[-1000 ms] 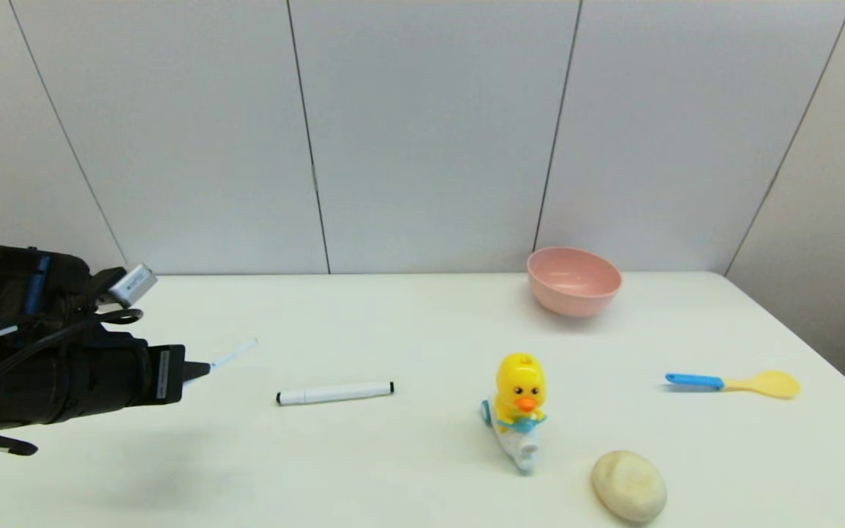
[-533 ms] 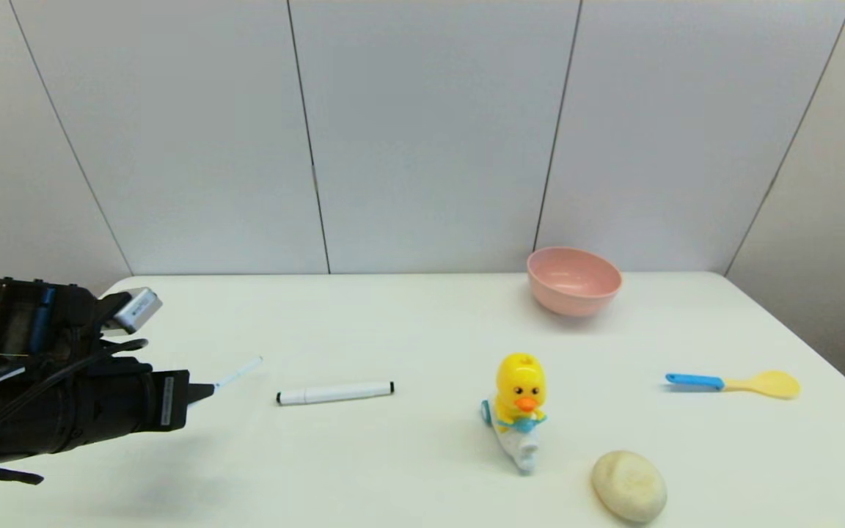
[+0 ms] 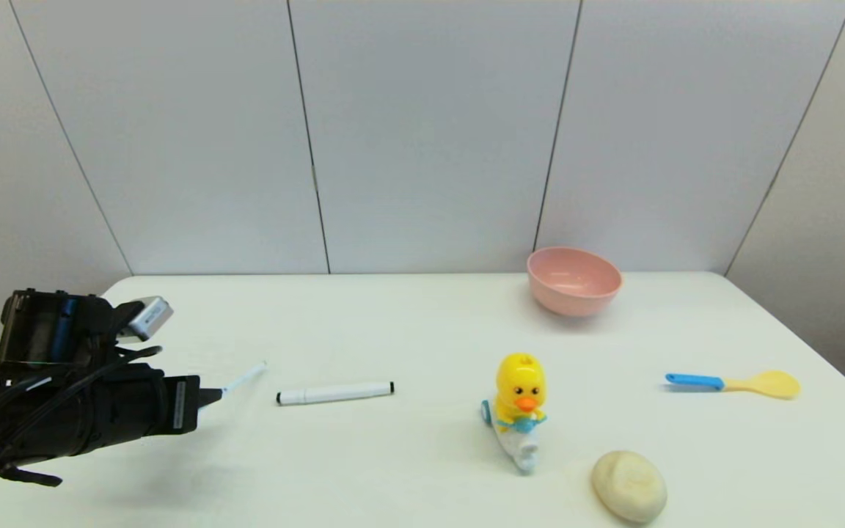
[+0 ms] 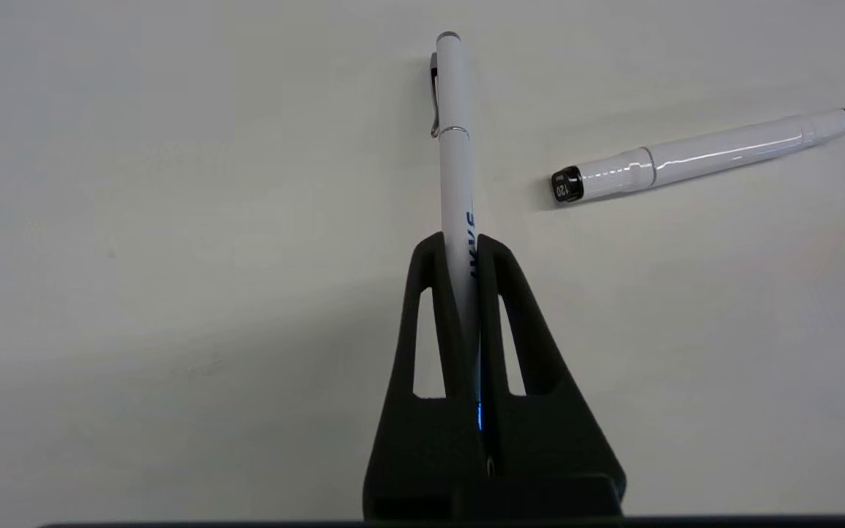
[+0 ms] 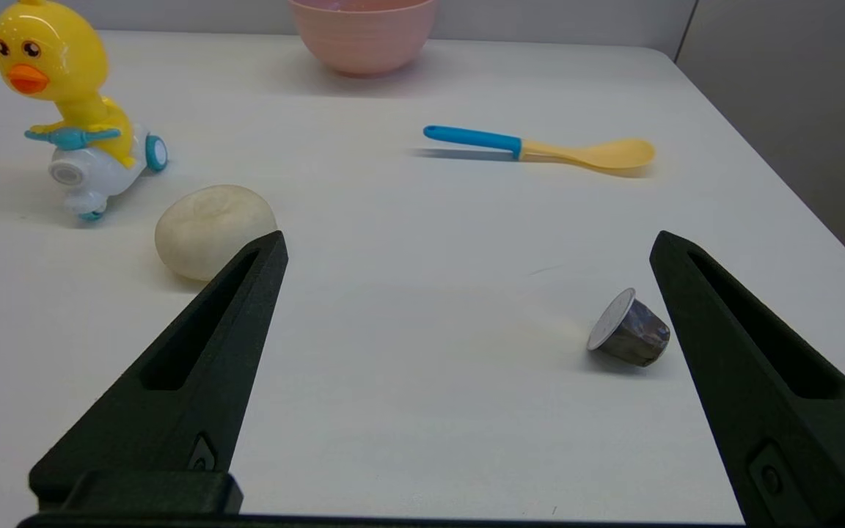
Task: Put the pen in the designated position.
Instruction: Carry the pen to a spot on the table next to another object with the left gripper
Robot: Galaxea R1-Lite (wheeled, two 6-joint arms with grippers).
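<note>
My left gripper hangs low over the table's left side, shut on the pen. The thin white pen with blue print and a silver clip sticks out past the fingertips toward the right and back, its far end close above the table. A thicker white marker with black ends lies on the table just right of the pen. My right gripper is open near the table's front right corner with nothing between its fingers; it does not show in the head view.
A yellow duck toy on a scooter stands mid-table. A pink bowl sits at the back. A blue-handled yellow spoon, a pale round lump and a small capsule lie to the right.
My left gripper has come down and moved slightly right with the pen held in it. The pen's far end is now lower, nearer the table. Nothing else has moved.
</note>
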